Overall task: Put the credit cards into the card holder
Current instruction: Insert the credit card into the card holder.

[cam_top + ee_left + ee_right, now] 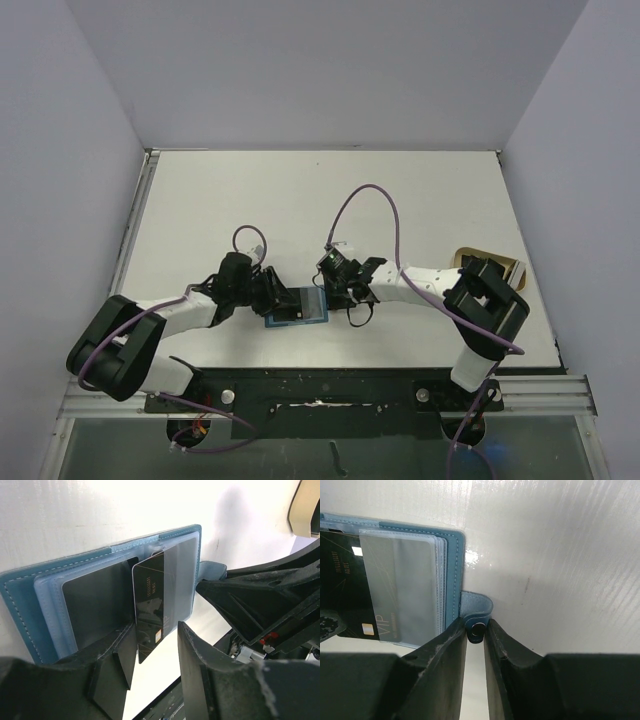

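Teal card holder (297, 308), long axis left-right

White, black-jointed left arm (175, 315) and right arm (420, 283), purple cables (373, 186)

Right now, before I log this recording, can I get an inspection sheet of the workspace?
Surface: white table.
Job's things: card holder lies open; a black card sticks halfway out of a clear sleeve.
Clutter: tan object at the table's right edge, kind unclear.
Grippers: left gripper open, the card's end between its fingers; right gripper appears to pinch the holder's snap tab.
Cables: purple cables loop above both arms.
Surroundings: plain pale walls on three sides.
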